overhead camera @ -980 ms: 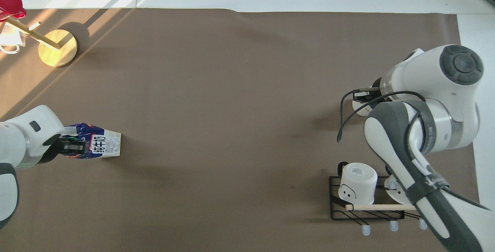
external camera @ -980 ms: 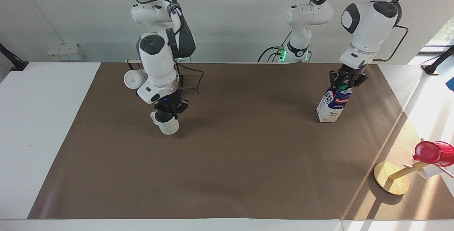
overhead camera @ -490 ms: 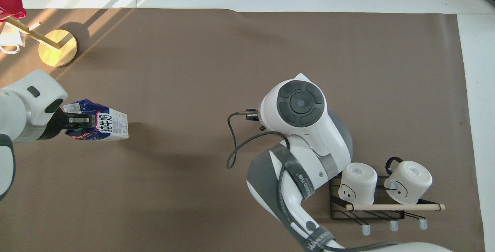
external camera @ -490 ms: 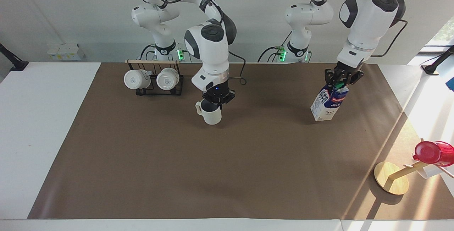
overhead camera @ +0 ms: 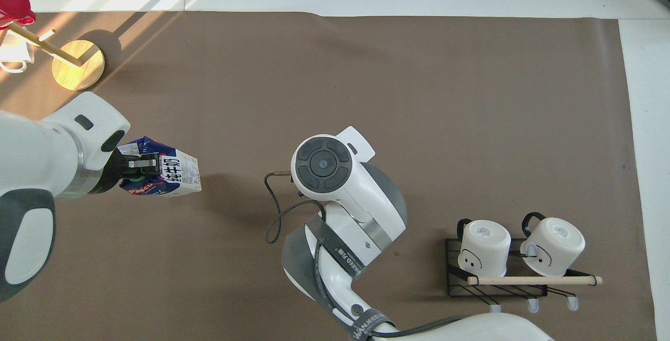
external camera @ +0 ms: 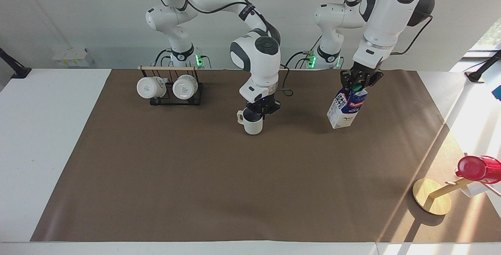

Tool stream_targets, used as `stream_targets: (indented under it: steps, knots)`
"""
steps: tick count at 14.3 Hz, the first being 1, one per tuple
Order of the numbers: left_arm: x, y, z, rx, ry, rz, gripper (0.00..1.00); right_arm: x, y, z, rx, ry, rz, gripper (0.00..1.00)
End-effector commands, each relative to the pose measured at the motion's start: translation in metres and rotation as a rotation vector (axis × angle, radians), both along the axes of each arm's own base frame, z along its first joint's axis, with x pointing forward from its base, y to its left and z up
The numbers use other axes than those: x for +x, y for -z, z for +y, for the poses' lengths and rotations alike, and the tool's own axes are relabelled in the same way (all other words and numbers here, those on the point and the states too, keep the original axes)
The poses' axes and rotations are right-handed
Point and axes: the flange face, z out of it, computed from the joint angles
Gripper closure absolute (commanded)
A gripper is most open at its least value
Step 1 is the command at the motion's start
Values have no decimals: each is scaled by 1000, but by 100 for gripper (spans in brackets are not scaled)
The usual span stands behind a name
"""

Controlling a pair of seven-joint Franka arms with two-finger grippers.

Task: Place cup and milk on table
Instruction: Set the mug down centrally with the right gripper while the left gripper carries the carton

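Observation:
My right gripper (external camera: 261, 113) is shut on the rim of the off-white cup (external camera: 252, 124), holding it upright low over the brown mat (external camera: 250, 192) near the table's middle. In the overhead view the right arm hides the cup. My left gripper (external camera: 358, 86) is shut on the top of the milk carton (external camera: 346, 109) at its green cap. The carton hangs upright just above the mat, beside the cup toward the left arm's end. It also shows in the overhead view (overhead camera: 165, 174), held by the left gripper (overhead camera: 138, 169).
A black wire rack (external camera: 170, 100) with two white mugs (external camera: 184, 87) with black handles stands near the robots toward the right arm's end. An upright wooden stand (external camera: 430, 200) with a red cup (external camera: 477, 168) sits toward the left arm's end, far from the robots.
The right arm has carried the cup from beside the rack toward the table's middle. The left arm has carried the upright milk carton toward the middle too.

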Motion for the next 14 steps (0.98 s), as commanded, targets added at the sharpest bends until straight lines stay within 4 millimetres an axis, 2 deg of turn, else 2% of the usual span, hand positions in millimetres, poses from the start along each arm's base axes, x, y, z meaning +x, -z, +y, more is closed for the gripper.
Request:
stream_targets:
  steps: [1,2,4,6,7,10,11,14]
  knots:
    - [-3,-5,-5,3,-14,19,69,4,-7,1,1,22,-13,54]
    - [-4,-5,-5,3,-14,21,69,4,-9,0,-11,20,-10,51]
    - [-6,-6,-12,2,-22,22,69,5,-10,0,-14,23,-14,0]
    - [-12,-6,-22,3,-47,31,69,11,-25,1,6,46,-35,0]
    - [-17,-6,-34,4,-56,39,69,16,-36,-4,20,60,-50,0]
    - [-36,-9,-75,-2,-90,35,69,30,-97,-53,57,132,-105,0]
    - [-42,-11,-90,-8,-105,27,69,29,-112,-67,52,141,-104,0]
    - [-53,-9,-117,-24,-83,8,69,29,-143,-128,24,168,-97,0]
